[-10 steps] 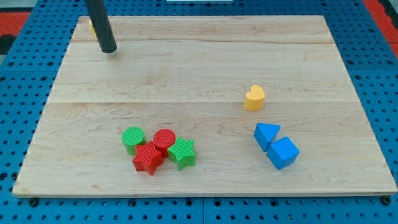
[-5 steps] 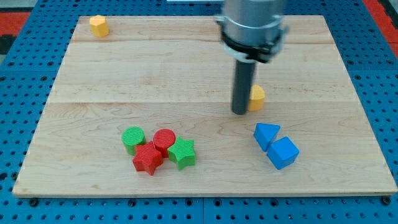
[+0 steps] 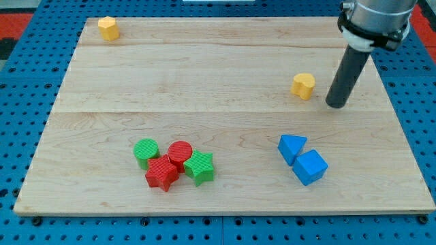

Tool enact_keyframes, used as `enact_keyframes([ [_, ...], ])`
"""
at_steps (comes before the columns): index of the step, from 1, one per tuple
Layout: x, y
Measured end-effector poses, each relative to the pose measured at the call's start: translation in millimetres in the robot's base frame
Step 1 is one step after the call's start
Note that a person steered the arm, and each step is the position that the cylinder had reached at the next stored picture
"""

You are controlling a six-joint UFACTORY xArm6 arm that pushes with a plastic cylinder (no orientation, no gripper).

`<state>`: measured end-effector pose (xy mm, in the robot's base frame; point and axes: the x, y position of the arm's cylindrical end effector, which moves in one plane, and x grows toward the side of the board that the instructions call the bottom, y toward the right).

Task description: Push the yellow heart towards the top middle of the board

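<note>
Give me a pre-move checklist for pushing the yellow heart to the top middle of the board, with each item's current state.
1. Yellow heart located: ok, right half of the board, mid-height.
2. My tip in view and on the board: ok, to the heart's right and slightly lower.
3. Tip touching the heart: not ok, a gap shows between them.
4. Tip on the side opposite the goal: ok roughly; top middle lies up and to the view's left.
5. Path to top middle free of blocks: ok; the yellow block sits in the top left corner, away from it.
6. Blue blocks and red-green cluster out of the way: ok, all lower.
</note>
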<state>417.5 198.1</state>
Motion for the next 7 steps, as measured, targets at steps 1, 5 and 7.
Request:
enact_keyframes([
  [1, -17, -75],
  [5, -33, -57],
  [7, -43, -165],
])
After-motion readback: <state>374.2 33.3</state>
